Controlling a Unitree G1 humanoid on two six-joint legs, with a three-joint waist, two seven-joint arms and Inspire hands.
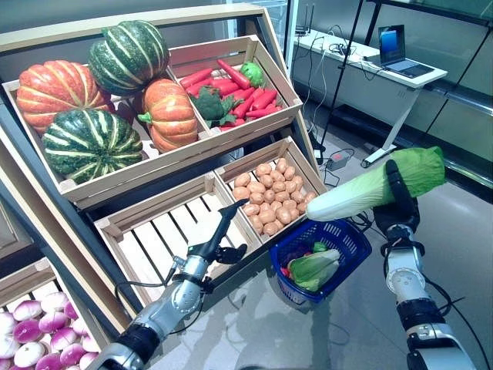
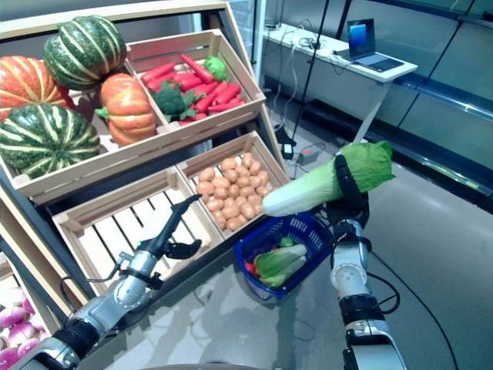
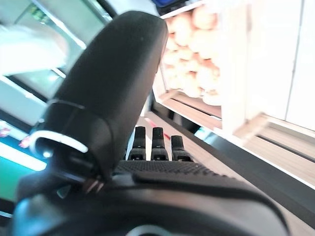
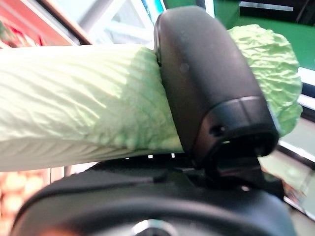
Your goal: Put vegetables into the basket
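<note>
My right hand (image 1: pixel 400 202) is shut on a long napa cabbage (image 1: pixel 362 191), held level above the blue basket (image 1: pixel 344 230) with its white stem end over the basket's far rim. The right wrist view shows the thumb (image 4: pixel 206 88) wrapped over the cabbage (image 4: pixel 83 98). The basket stands on the floor in front of the shelf and holds another cabbage (image 1: pixel 313 267) and a small red and green vegetable. My left hand (image 1: pixel 222 239) hovers open over the empty slatted crate (image 1: pixel 166 231), fingers straight.
The wooden stand carries pumpkins and squashes (image 1: pixel 92 100), a crate of peppers and broccoli (image 1: pixel 231 91), and a crate of potatoes (image 1: pixel 271 196) just behind the basket. Purple turnips (image 1: pixel 31 331) lie at the lower left. A desk with a laptop (image 1: pixel 391 48) stands behind.
</note>
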